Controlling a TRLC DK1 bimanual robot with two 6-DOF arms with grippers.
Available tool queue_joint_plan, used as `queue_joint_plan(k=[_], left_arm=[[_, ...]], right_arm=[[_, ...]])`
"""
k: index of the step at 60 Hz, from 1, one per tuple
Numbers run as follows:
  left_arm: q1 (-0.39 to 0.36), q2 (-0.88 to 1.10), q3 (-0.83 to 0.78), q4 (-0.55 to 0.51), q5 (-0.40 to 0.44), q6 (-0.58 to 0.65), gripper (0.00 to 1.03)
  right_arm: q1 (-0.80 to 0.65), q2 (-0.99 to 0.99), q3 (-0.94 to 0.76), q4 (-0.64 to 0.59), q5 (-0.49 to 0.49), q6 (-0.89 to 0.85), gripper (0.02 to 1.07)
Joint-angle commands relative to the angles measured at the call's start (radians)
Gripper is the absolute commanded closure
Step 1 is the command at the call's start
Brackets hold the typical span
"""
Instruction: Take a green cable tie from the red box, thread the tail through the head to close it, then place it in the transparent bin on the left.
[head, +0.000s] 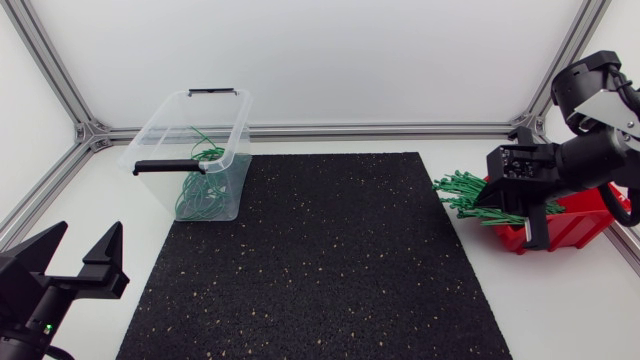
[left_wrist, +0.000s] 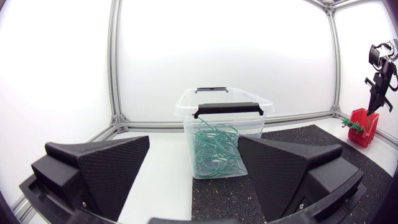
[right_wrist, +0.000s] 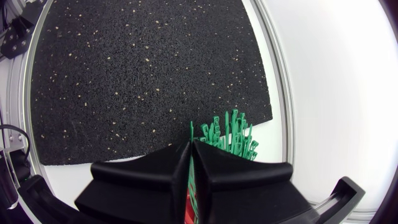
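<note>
**Right claw nipped onto one tie above the red box**

Right gripper (right_wrist: 191, 144) hangs over the open red plastic box (head: 575, 225) at the table's right side. Its two wedge fingers are drawn almost together, with one thin green plastic cable tie (right_wrist: 191, 132) standing up between them. I judge that it has that tie pinched from both sides. The rest of the loose bundle of straight green ties (head: 470, 195) fans out of the box's open front towards the mat, so a fine pinch at the edge of the bundle looks like the way to separate one from the others.

Left gripper (head: 85, 245) sits low at the near left corner, its fingers spread wide and holding nothing. It faces the clear plastic bin with black clip handles (left_wrist: 227, 107), probably placed there to receive the tie's tail for threading and then make the short carry to the bin. The bin (head: 165, 130) stands at the rear left, partly on the mat's corner, and holds a tangle of closed green loops (head: 200, 185).

A black rubber mat flecked with pale specks (head: 320, 260) covers the middle of the white tabletop (head: 560, 300). Its grainy surface should keep a dropped tie from sliding. The threading step is not yet begun.
</note>
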Motion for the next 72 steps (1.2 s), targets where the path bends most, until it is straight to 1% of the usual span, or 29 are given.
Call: queue_joint_plan(k=[1, 3, 8, 10, 12, 27, 32, 34, 45, 50, 52, 60, 66, 72], left_arm=[[-0.001, -0.006, -0.04, -0.015, 0.005, 0.004, 0.04], [-0.001, -0.006, -0.04, -0.015, 0.005, 0.004, 0.04], [-0.001, -0.006, -0.04, -0.015, 0.005, 0.004, 0.04], [-0.002, -0.006, -0.04, -0.015, 0.005, 0.004, 0.04], [-0.005, -0.006, -0.04, -0.013, 0.005, 0.004, 0.04], [-0.008, -0.006, -0.04, -0.015, 0.005, 0.004, 0.04], [-0.007, -0.006, -0.04, -0.015, 0.005, 0.004, 0.04], [-0.007, -0.006, -0.04, -0.015, 0.005, 0.004, 0.04], [-0.005, -0.006, -0.04, -0.015, 0.005, 0.004, 0.04], [-0.007, -0.006, -0.04, -0.015, 0.005, 0.004, 0.04], [-0.005, -0.006, -0.04, -0.015, 0.005, 0.004, 0.04], [-0.007, -0.006, -0.04, -0.015, 0.005, 0.004, 0.04], [-0.007, -0.006, -0.04, -0.015, 0.005, 0.004, 0.04], [-0.007, -0.006, -0.04, -0.015, 0.005, 0.004, 0.04]], right_arm=[[0.016, 0.033, -0.062, 0.021, 0.034, 0.018, 0.49], [0.014, 0.032, -0.076, 0.033, 0.042, 0.018, 0.38], [0.005, 0.023, -0.087, 0.044, 0.046, 0.015, 0.31], [-0.003, 0.015, -0.085, 0.044, 0.046, 0.01, 0.25], [-0.01, 0.009, -0.082, 0.044, 0.046, 0.007, 0.23], [-0.01, -0.034, -0.087, 0.03, 0.039, -0.008, 0.23], [-0.001, -0.046, -0.098, 0.014, 0.039, -0.021, 0.3], [0.002, -0.053, -0.102, 0.01, 0.04, -0.021, 0.31], [0.007, -0.068, -0.128, -0.024, 0.046, -0.047, 0.31], [0.005, -0.065, -0.147, -0.022, 0.052, -0.059, 0.39], [0.002, -0.06, -0.153, -0.019, 0.056, -0.064, 0.4], [-0.033, -0.046, -0.162, -0.007, 0.059, -0.091, 0.4], [-0.075, -0.026, -0.167, 0.03, 0.08, -0.122, 0.41], [-0.113, -0.006, -0.161, 0.033, 0.079, -0.147, 0.41]])
